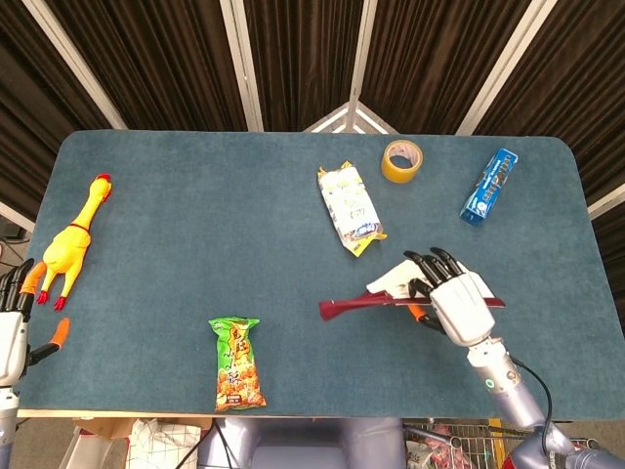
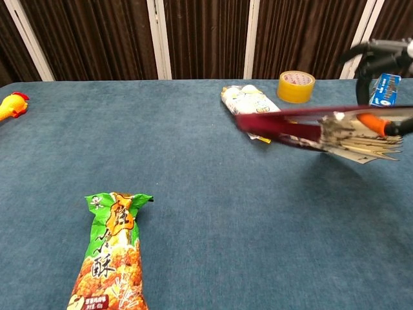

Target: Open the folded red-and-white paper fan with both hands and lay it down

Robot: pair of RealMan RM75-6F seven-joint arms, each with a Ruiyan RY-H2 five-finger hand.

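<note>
The red-and-white paper fan (image 1: 363,301) is folded and lifted off the table, held about level by my right hand (image 1: 451,298). Its dark red sticks point left. In the chest view the fan (image 2: 303,124) crosses the upper right, its white pleats hanging at the right end. There my right hand (image 2: 381,71) shows only partly at the right edge, an orange-tipped finger against the fan. My left hand (image 1: 18,318) hangs at the table's left edge, fingers apart, holding nothing.
A yellow rubber chicken (image 1: 70,239) lies at the left. A green snack bag (image 1: 237,362) sits near the front edge. A white packet (image 1: 350,207), a tape roll (image 1: 401,160) and a blue box (image 1: 489,186) lie at the back right.
</note>
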